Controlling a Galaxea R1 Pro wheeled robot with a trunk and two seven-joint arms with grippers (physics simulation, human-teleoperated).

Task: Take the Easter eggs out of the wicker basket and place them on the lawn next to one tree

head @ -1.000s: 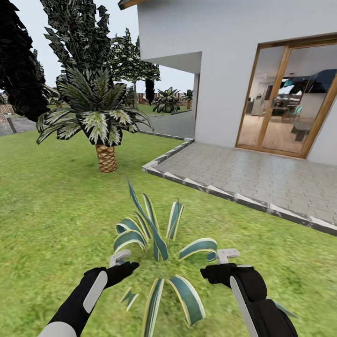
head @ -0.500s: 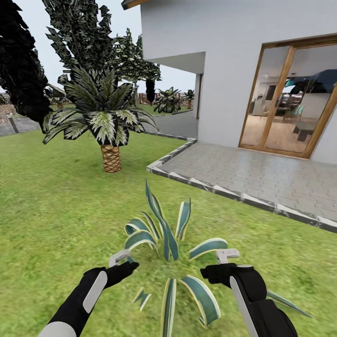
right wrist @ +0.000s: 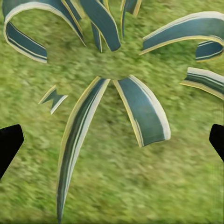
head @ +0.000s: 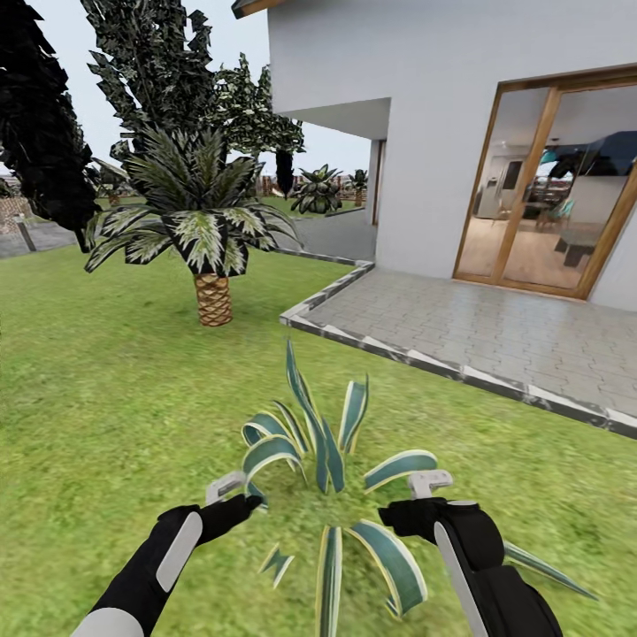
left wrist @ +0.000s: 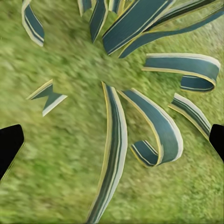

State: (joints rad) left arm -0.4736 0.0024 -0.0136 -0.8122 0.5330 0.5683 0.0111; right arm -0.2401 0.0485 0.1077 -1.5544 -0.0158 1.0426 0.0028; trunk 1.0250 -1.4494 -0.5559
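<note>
Ahead of your tools, the white house (head: 460,133) with its wood-framed glass door (head: 548,186) stands over a paved patio (head: 478,332) at the lawn's (head: 97,389) edge. Beyond your left tool (head: 232,495), a short palm (head: 199,221) rises from the grass. Between both tools, a striped blue-green agave (head: 323,451) spreads its leaves. Your left tool and right tool (head: 423,495) hang released and empty, fingertips (left wrist: 10,144) wide apart. No eggs or basket are before you.

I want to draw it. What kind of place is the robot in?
Most likely a house's garden: mottled green lawn, a short palm with a scaly brown trunk, and a grey paved patio before a white house's wood-framed glass doors.
</note>
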